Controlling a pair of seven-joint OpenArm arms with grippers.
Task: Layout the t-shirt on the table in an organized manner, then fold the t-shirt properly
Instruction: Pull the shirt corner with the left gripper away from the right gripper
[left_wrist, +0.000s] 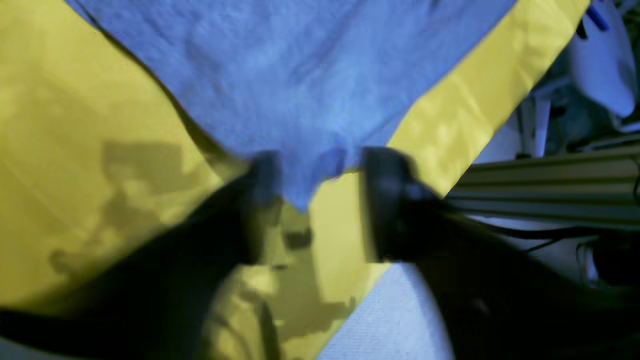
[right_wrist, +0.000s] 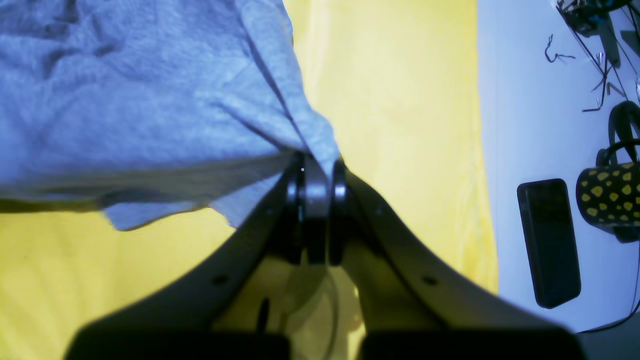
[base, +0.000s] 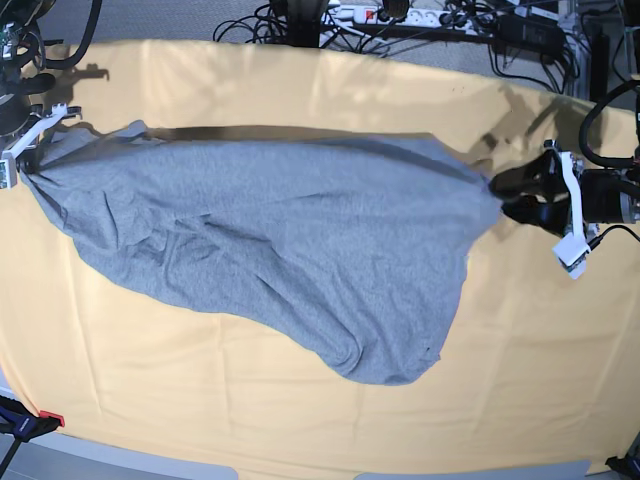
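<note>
t-shirt (base: 270, 250) stretched across the middle of the table (base: 300, 420), plain grey side up, bottom bulging toward the near edge. Right gripper (right_wrist: 317, 172) clenched on the shirt's corner. Left gripper (left_wrist: 317, 172) at the opposite corner, jaws spread, fabric tip sitting loose between them. Phone (right_wrist: 549, 242) and spotted mug (right_wrist: 610, 200) off beyond the table edge.

A black phone (right_wrist: 549, 242) is seen lying flat beside a black mug with yellow spots (right_wrist: 611, 200) on a white surface. A white power strip (base: 400, 15) and tangled black cables (base: 270, 20) are seen on the floor.
</note>
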